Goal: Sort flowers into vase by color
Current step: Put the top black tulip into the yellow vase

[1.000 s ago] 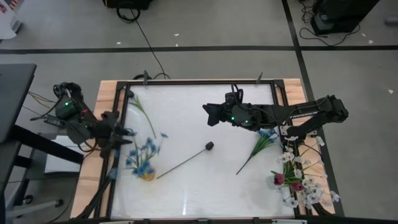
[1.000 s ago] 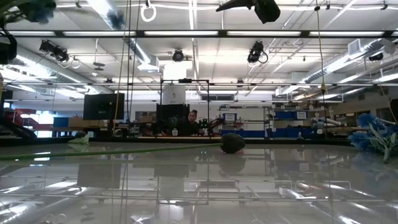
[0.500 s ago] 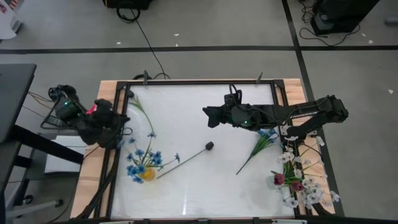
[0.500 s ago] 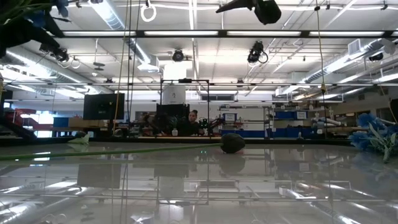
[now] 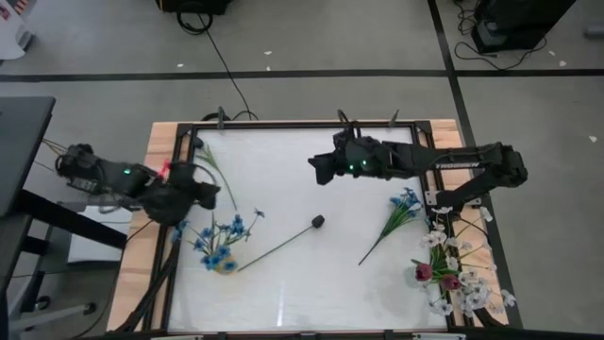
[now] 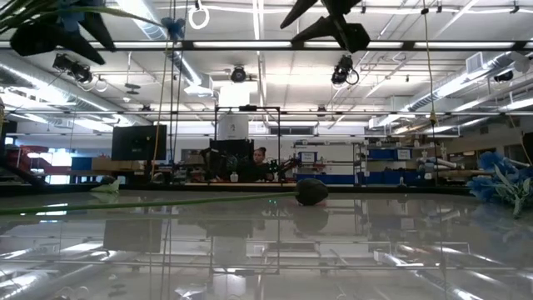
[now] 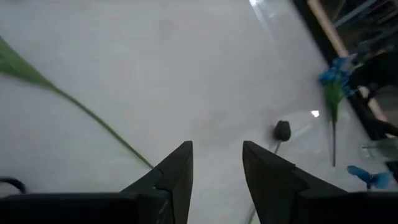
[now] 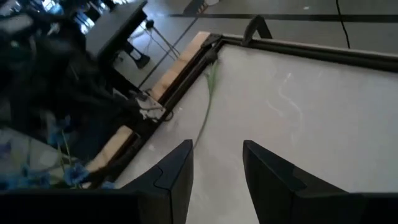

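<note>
1. The left gripper (image 5: 203,192) is seen above the white tabletop (image 5: 302,283) near its left edge; in the left wrist view its two dark fingers (image 7: 177,171) stand apart w/ nothing between them, i.e. released.
2. The right gripper (image 5: 319,168) is held over the upper middle of the table; in the right wrist view its fingers (image 8: 176,171) are also spread and empty.
3. A bunch of blue-blossom sprigs (image 5: 219,241) is placed at the lower left of the table, in a small yellowish vase (image 5: 224,265) that is mostly hidden by the blossoms.
4. A blackish bud on a long thin green stem (image 5: 318,222) is laid near the table centre, its stem running down-left toward the vase; in the low view the bud (image 6: 311,192) is seen lying flat on the glossy surface.
5. A second blue-blossom sprig w/ green stem (image 5: 400,210) is laid right of centre, apart from both grippers.
6. A long green leafy stem (image 5: 213,168) is laid near the upper left corner.
7. White small-blossom sprays (image 5: 462,274) and dark red-purple tulip buds (image 5: 425,272) are grouped at the table's lower right edge.
</note>
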